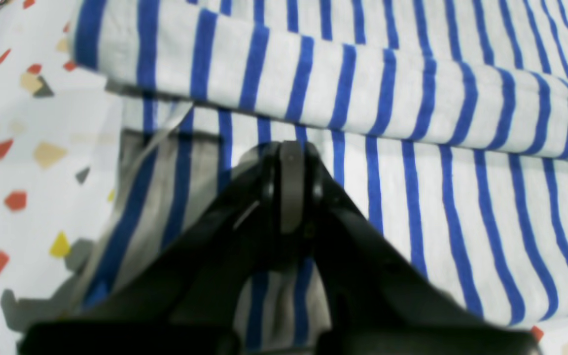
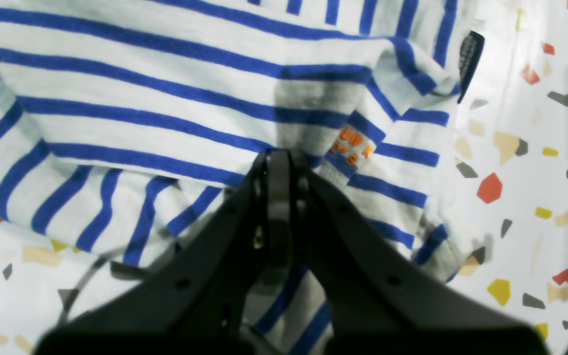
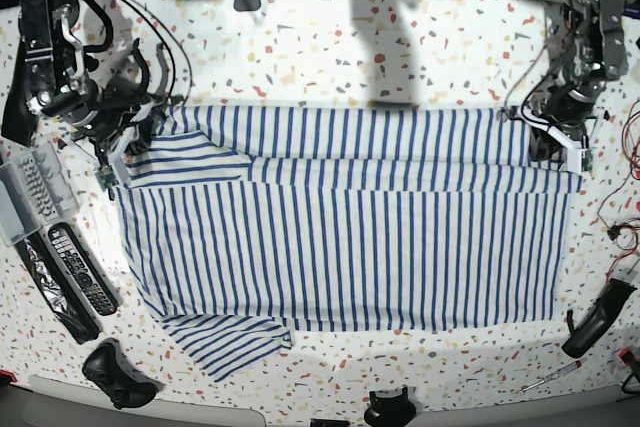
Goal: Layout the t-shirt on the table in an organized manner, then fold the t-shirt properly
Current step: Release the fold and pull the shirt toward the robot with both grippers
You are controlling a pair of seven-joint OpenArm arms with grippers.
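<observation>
Large white short-sleeved cloth t-shirt with thin blue stripes: spread wide across the middle of the white terrazzo tabletop flecked with red, grey and tan, its far long edge turned over toward the near side in a narrow folded band running the whole width; one sleeve lies flat, projecting from the near edge toward the base view's left. Left black gripper: at the shirt's far corner on the base view's right, jaws pressed together with striped cloth caught between them, just below the rolled fold in the left wrist view. Right black gripper: at the far corner on the base view's left, jaws likewise pinched together on a bunch of the fabric, beside a small patch of orange lettering; the end of a dark remote control shows past the fabric's edge on the bare tabletop. Other items, base view: two dark remote controls lying side by side near the left edge, a grey tray just beyond them, and a black handheld object at the near left corner, all apart from the shirt.
</observation>
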